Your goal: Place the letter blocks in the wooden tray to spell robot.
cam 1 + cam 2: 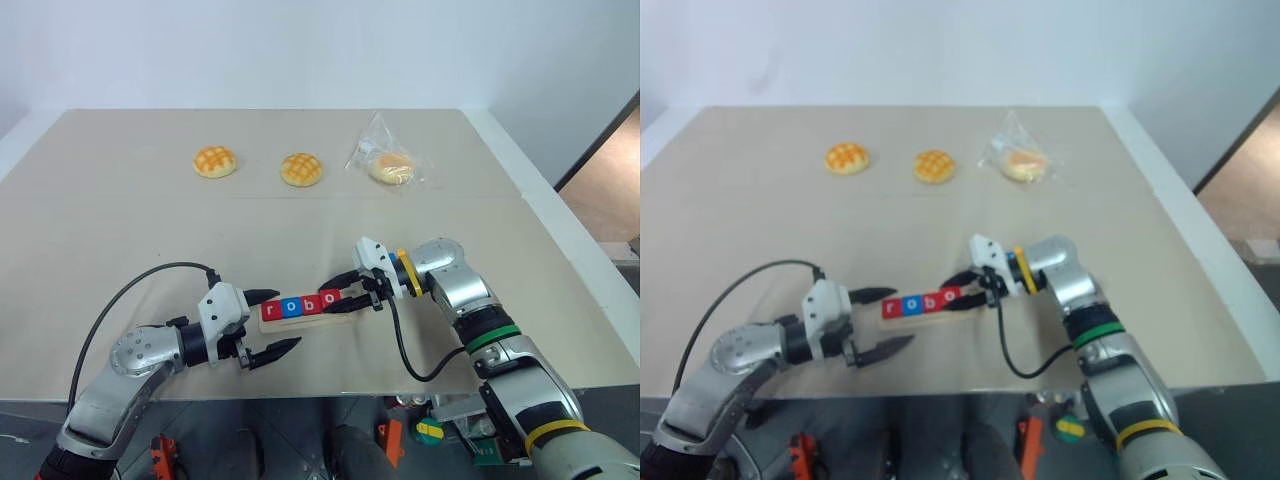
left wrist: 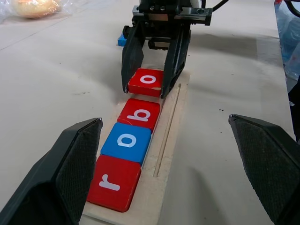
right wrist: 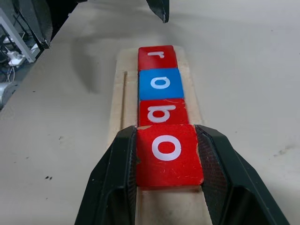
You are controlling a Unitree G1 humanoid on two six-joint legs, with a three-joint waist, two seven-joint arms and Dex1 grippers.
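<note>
The wooden tray [image 1: 305, 312] lies in the lower middle of the left eye view, on the beige table [image 1: 120, 220], between the two grippers; three letter blocks sit in a row on it, with a fourth held just above it, reading r, o, b, o from left to right. In the left wrist view the red r block [image 2: 114, 182] is nearest the bottom, then the blue o block [image 2: 126, 142], the red b block [image 2: 139, 113] and the red o block [image 2: 147, 82] higher up, only the first three touching. The right gripper [image 1: 345, 292] reaches in from the right of the frame; its two black fingers [image 3: 115, 173] pinch the red o block by its two side edges, with the block held just above the tray beside the b. A blue block [image 2: 122, 40] lies on the table behind that gripper, its letter hidden. The left gripper [image 1: 268, 322] sits at the tray's left end, its jaws spread wide with nothing between them. Along the upper part of the frame lie two golden buns [image 1: 215, 161], and a third bun in a clear bag [image 1: 388, 162] to their right.
</note>
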